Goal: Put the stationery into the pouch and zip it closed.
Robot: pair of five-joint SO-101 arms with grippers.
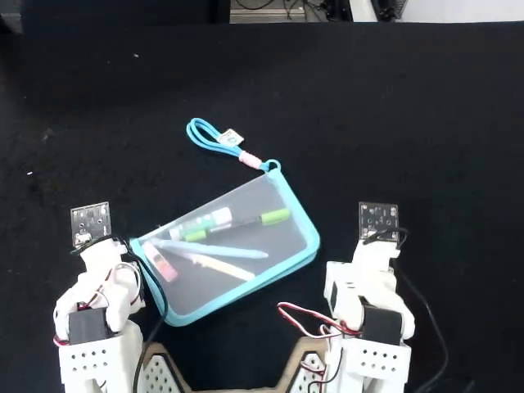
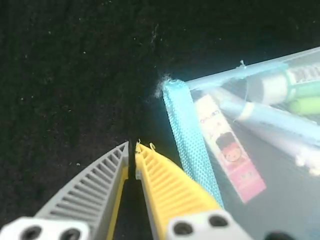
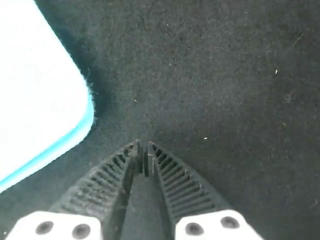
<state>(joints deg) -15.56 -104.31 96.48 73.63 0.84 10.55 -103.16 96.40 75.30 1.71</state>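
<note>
The pouch (image 1: 288,239) lies slantwise on the black table (image 1: 393,123), between the two arms, with its blue strap (image 1: 210,136) looped out on the far side. Through the clear wall the stationery shows inside: a green marker (image 1: 268,218), a white-and-green pen (image 1: 201,225) beside it, a blue pen (image 1: 211,248), a pale pen (image 1: 221,266) and a pink bar (image 1: 160,263) at the end nearest the left arm.

The left gripper (image 2: 132,150) sits just beside that end of the pouch (its yellow finger (image 2: 165,190) close against the blue edge band), with its jaws pressed together on nothing. The right gripper (image 3: 144,150) hangs over bare table near the pouch's opposite corner, apart from it, jaws likewise drawn together and empty.

The zip seems to be run along the top edge, though I cannot tell whether it is fully closed.
</note>
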